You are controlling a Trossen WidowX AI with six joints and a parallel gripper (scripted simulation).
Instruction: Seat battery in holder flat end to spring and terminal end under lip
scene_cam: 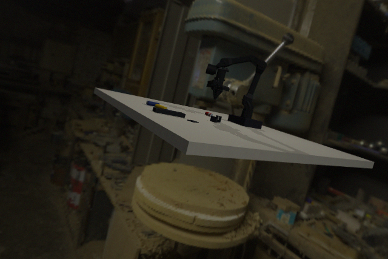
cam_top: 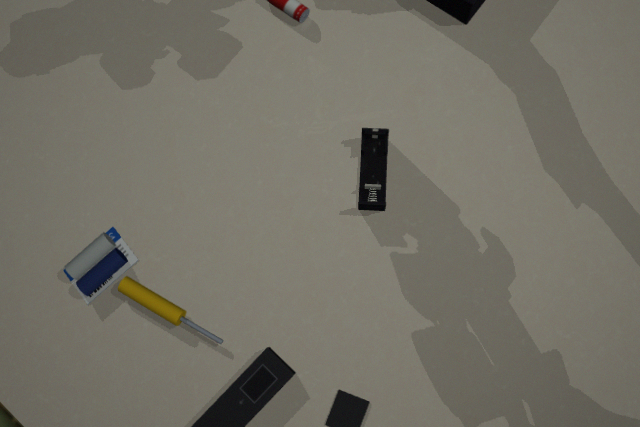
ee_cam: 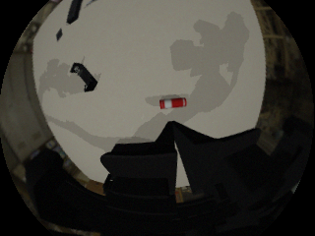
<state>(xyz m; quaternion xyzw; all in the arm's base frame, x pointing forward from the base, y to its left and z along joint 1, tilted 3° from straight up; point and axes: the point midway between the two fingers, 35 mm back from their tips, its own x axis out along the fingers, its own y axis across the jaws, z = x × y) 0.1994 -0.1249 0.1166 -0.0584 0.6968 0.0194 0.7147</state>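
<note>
The claw (scene_cam: 215,97) (ee_cam: 171,124) hangs above the table (cam_top: 289,164) (scene_cam: 219,137) (ee_cam: 143,54), its tips pressed together on nothing. The red-and-white battery (cam_top: 286,3) (scene_cam: 208,113) (ee_cam: 172,103) lies on its side on the tabletop, outside the black battery holder (cam_top: 373,169) (scene_cam: 215,119) (ee_cam: 84,77) and well apart from it. Farther out are a yellow-handled screwdriver (cam_top: 151,300) (scene_cam: 160,106) and, just beside its handle, a blue cylinder (cam_top: 102,271) (scene_cam: 152,103) and a grey one (cam_top: 89,255).
</note>
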